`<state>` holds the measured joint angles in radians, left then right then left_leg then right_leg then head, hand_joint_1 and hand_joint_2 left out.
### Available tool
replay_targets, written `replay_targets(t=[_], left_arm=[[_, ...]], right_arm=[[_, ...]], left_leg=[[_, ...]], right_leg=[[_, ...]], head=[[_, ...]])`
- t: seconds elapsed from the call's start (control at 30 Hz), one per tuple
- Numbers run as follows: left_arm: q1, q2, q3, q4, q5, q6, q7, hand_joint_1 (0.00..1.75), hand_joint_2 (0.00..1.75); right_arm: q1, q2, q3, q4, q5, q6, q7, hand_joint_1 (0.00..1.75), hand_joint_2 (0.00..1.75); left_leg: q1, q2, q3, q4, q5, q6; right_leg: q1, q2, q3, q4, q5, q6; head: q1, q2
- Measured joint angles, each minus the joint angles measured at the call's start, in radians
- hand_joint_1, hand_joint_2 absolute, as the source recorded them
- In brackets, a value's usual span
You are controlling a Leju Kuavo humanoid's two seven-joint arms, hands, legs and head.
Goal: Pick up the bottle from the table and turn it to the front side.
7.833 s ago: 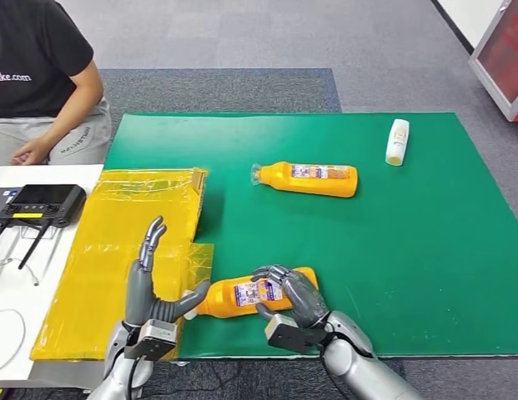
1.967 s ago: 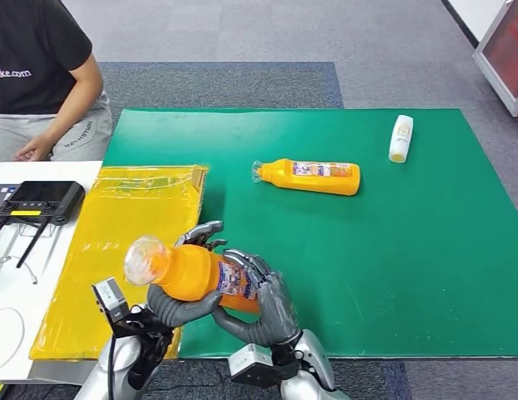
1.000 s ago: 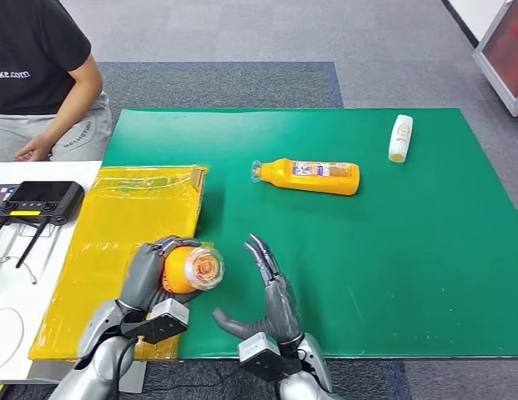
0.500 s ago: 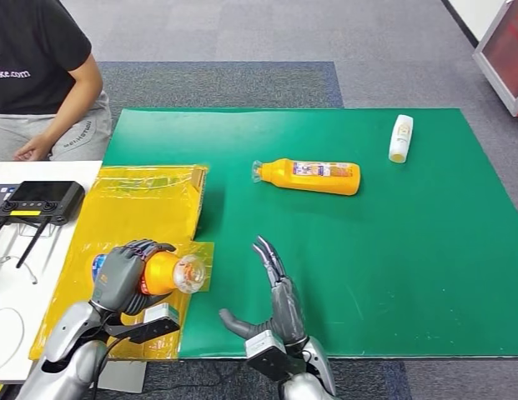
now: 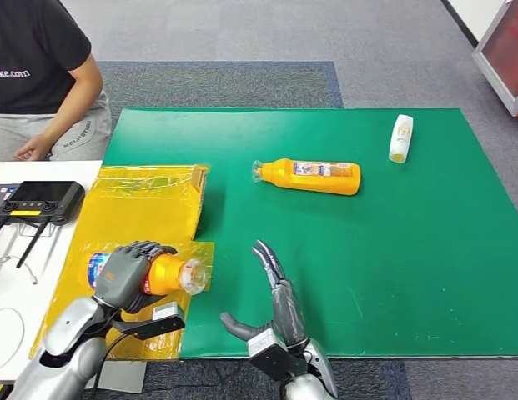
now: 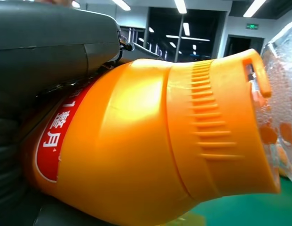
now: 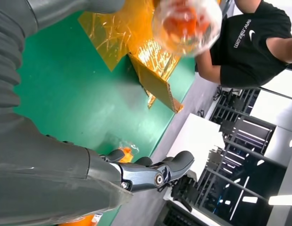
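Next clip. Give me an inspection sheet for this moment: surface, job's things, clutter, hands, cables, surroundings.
Surface: green mat on the table, a yellow film-covered tray at its left edge.
Job's things: orange bottle on its side over the yellow tray, clear cap toward the mat, gripped by the left hand; red label patch visible in the left wrist view.
Clutter: second orange bottle lying mid-mat; small white bottle lying at the far right.
Hands: left hand wraps the bottle's body; right hand holds nothing, fingers spread.
Cables: thin cables on the white desk beside a black controller.
Surroundings: a person in a black shirt seated at far left; grey carpet.
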<state>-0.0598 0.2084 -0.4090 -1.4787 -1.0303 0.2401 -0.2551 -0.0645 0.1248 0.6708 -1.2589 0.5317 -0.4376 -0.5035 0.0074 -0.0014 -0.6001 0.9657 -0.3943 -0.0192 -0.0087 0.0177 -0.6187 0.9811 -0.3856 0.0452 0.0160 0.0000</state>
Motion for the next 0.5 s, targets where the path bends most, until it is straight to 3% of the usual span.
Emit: replay_targets(t=[0.13, 0.27, 0.3, 0.4, 0.5], left_arm=[[-0.042, -0.038, -0.018, 0.067, 0.084, 0.013, -0.038, 1.72, 1.75], [-0.103, -0.088, -0.026, 0.168, 0.163, 0.076, -0.120, 1.27, 1.75], [-0.119, -0.099, -0.029, 0.193, 0.173, 0.092, -0.139, 1.30, 1.75], [-0.157, -0.131, -0.040, 0.252, 0.189, 0.123, -0.181, 1.69, 1.75], [-0.185, -0.153, -0.052, 0.295, 0.191, 0.133, -0.190, 1.75, 1.75]], right_arm=[[-0.004, 0.003, 0.000, 0.016, -0.021, 0.013, -0.007, 0.00, 1.75], [-0.023, 0.012, 0.006, 0.055, -0.046, 0.024, -0.022, 0.00, 1.75], [-0.031, 0.016, 0.009, 0.065, -0.051, 0.026, -0.026, 0.00, 1.75], [-0.052, 0.024, 0.021, 0.093, -0.064, 0.028, -0.033, 0.00, 1.75], [-0.064, 0.030, 0.029, 0.113, -0.073, 0.028, -0.035, 0.00, 1.75]], left_leg=[[0.000, 0.000, 0.000, 0.000, 0.000, 0.000], [0.000, 0.000, 0.000, 0.000, 0.000, -0.001], [0.000, 0.000, 0.000, 0.000, 0.001, -0.001], [0.000, 0.000, 0.000, 0.000, 0.001, -0.001], [0.000, 0.000, -0.001, 0.000, 0.001, -0.001]], right_leg=[[0.000, 0.000, 0.000, 0.000, 0.000, 0.000], [0.000, 0.000, -0.001, 0.000, 0.001, -0.001], [0.000, 0.000, -0.001, 0.000, 0.001, -0.001], [0.000, 0.000, -0.001, 0.000, 0.002, -0.001], [0.000, 0.000, -0.001, 0.000, 0.002, -0.001]], head=[[0.000, 0.000], [0.000, 0.000], [0.000, 0.000], [0.000, 0.000], [0.000, 0.000]])
